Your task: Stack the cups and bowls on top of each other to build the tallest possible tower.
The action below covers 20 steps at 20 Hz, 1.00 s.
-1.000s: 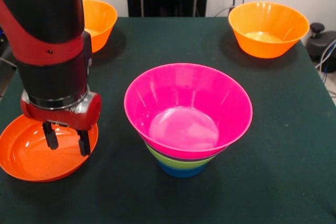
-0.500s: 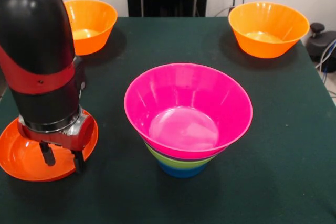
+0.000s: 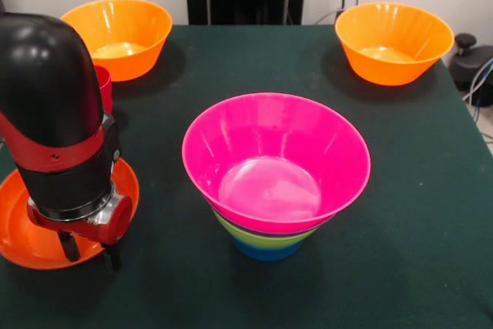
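Pincer (image 3: 91,253) is hanging spread over the near rim of the wide orange bowl (image 3: 15,236), fingers apart, pinching nothing. The tower (image 3: 275,171), pink bowl topmost, is standing well apart to the picture's right. A red cup (image 3: 103,86) is sitting behind the arm, two yellow-orange bowls (image 3: 119,36) beyond it.

Glossy plastic pink bowl (image 3: 276,161) and orange bowls (image 3: 394,41); matt cloth-like dark green table (image 3: 416,213); glossy black arm shell (image 3: 42,75).

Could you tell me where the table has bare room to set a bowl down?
Free: the cloth right of the tower, below the right yellow-orange bowl; also the far strip between both yellow-orange bowls. Crowded: the left side, where the gripper hangs over the wide orange bowl.
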### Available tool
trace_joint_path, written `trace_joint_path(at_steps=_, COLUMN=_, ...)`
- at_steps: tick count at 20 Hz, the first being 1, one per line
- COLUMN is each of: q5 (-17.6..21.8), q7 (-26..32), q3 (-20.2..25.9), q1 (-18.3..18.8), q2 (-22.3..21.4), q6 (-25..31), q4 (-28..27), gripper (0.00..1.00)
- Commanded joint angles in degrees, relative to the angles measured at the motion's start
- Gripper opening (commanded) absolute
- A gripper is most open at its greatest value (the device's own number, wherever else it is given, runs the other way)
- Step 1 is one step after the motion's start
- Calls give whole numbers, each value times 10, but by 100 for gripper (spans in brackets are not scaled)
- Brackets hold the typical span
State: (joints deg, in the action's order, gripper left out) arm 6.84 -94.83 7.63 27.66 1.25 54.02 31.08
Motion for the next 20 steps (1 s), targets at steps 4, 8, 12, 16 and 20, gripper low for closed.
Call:
trace_joint_path(at_steps=4, q5=45, q7=118, q3=23, q1=-17, q2=33, q6=34, q4=17, gripper=100)
trace_joint_path(at_steps=8, q5=43, q7=93, q3=14, q1=-23, q2=24, q6=30, q4=37, gripper=100)
trace_joint_path(at_steps=12, q5=41, q7=70, q3=-1, q1=-30, q2=6, q6=37, q4=64, gripper=100)
trace_joint_path(at_steps=16, q5=39, q7=58, q3=-15, q1=-35, q2=-11, q6=45, q4=89, gripper=100)
trace_joint_path(at_steps=20, q5=34, q7=39, q3=-25, q1=-40, q2=-11, q6=52, q4=88, gripper=100)
